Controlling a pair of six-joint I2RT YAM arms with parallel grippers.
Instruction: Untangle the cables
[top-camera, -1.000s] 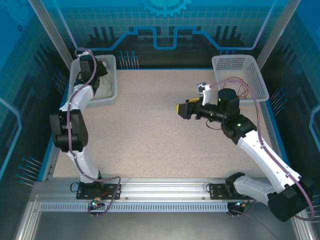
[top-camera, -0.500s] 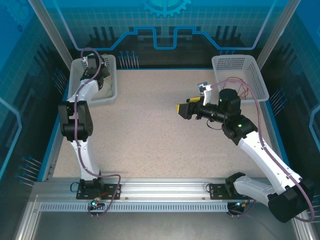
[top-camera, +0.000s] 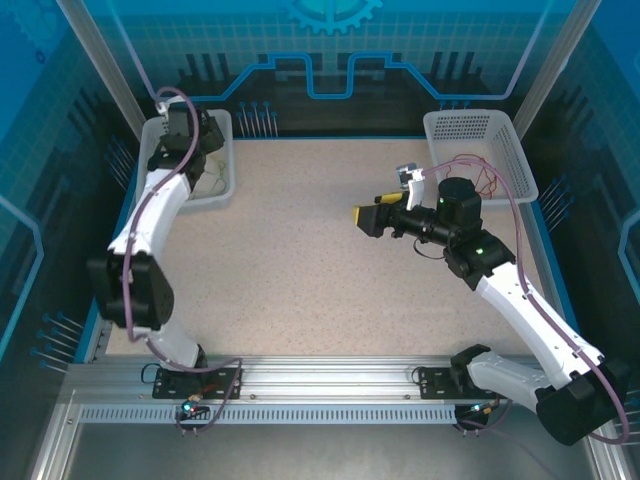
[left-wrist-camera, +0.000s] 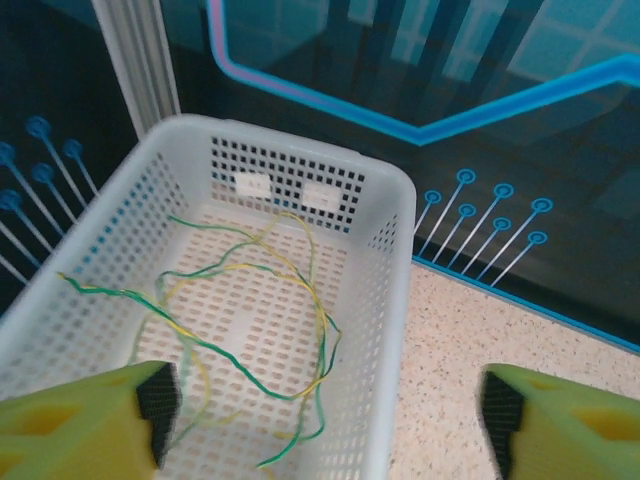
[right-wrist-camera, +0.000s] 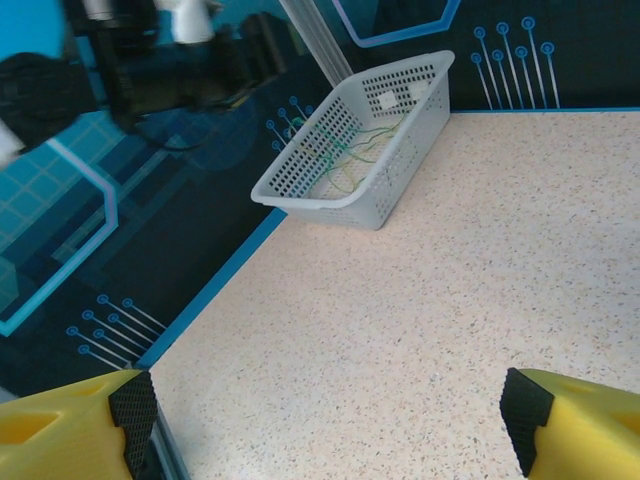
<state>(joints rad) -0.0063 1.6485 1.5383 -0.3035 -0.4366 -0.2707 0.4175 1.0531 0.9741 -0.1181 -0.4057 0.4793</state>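
Note:
Thin yellow-green cables lie in loose, crossing loops on the floor of the white left basket. My left gripper hangs above that basket's near right wall, open, with nothing between its yellow fingers. In the top view, red cables curl in the white right basket. My right gripper hovers open over the middle of the table, pointing left, holding nothing. The right wrist view shows its fingers wide apart and the left basket far ahead with the cables inside.
The speckled tabletop stretches between the two baskets. A blue rim bounds the table on the left, with dark panels behind. My left arm reaches along the left edge, its purple-grey hose looping beside it.
My left arm's elbow has swung down and outward to the left while its wrist stayed over the left basket. The right arm has not moved.

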